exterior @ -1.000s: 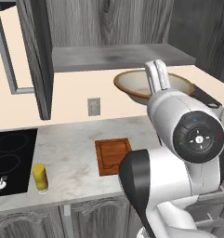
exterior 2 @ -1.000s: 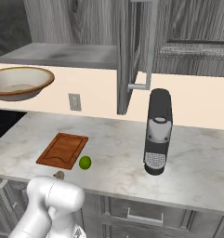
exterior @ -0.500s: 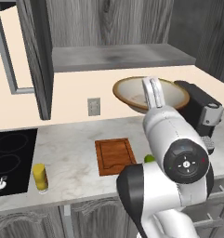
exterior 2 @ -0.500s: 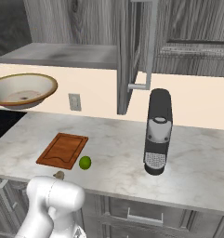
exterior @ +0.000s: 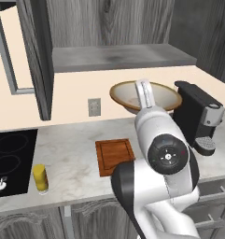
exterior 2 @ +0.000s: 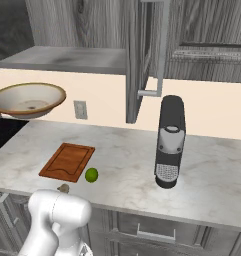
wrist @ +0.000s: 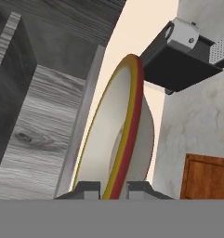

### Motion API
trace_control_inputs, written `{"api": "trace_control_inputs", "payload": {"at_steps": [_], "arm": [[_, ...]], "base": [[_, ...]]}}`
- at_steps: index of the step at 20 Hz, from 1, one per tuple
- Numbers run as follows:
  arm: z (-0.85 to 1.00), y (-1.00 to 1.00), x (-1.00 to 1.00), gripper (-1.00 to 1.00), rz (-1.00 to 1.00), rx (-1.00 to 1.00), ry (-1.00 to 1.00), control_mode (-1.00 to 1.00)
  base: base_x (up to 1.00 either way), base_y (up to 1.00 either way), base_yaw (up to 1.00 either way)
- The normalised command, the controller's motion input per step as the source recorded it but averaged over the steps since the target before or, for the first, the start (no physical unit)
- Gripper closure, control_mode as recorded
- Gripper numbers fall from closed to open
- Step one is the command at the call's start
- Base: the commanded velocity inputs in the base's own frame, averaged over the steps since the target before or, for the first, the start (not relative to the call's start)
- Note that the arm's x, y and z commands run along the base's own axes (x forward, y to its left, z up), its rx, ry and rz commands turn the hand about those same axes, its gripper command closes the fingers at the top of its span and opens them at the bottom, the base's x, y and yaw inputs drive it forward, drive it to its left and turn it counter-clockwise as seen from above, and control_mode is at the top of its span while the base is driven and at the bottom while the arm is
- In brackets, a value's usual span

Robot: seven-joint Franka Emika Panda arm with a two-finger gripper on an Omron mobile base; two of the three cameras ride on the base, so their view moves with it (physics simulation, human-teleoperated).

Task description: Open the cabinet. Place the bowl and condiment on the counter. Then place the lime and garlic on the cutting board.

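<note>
My gripper is shut on the brown rim of the cream bowl, which I see edge-on in the hand view. The bowl hangs in the air above the counter, below the cabinet's bare shelf, next to the coffee machine. The cabinet door stands open. The yellow condiment bottle stands upright on the counter beside the cooktop. The cutting board lies bare on the counter. The lime rests just right of the board, and the garlic lies at the counter's front edge.
A black coffee machine stands on the counter right of the board. The black cooktop lies at the left. The second open cabinet door hangs over the counter's middle. A wall outlet sits behind the board.
The arm has swung down and back with the bowl. The bowl has come away from the shelf and dropped a little. Nothing on the counter has moved.
</note>
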Motion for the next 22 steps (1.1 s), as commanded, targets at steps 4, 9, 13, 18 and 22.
{"api": "trace_control_inputs", "payload": {"at_steps": [4, 9, 13, 18, 22], "arm": [[-0.41, 0.00, 0.26, 1.00, 0.00, 0.00, -0.08, -1.00], [-0.38, -0.01, 0.34, 1.00, 0.00, 0.00, -0.08, -1.00], [-0.37, -0.06, 0.42, 1.00, 0.00, 0.00, -0.07, -1.00], [-0.37, -0.05, 0.43, 1.00, 0.00, 0.00, -0.08, -1.00], [-0.39, -0.01, 0.30, 1.00, 0.00, 0.00, -0.11, -1.00]], "base": [[0.00, 0.00, 0.00], [0.00, 0.00, 0.00], [0.00, 0.00, 0.00], [0.00, 0.00, 0.00], [0.00, 0.00, 0.00]]}}
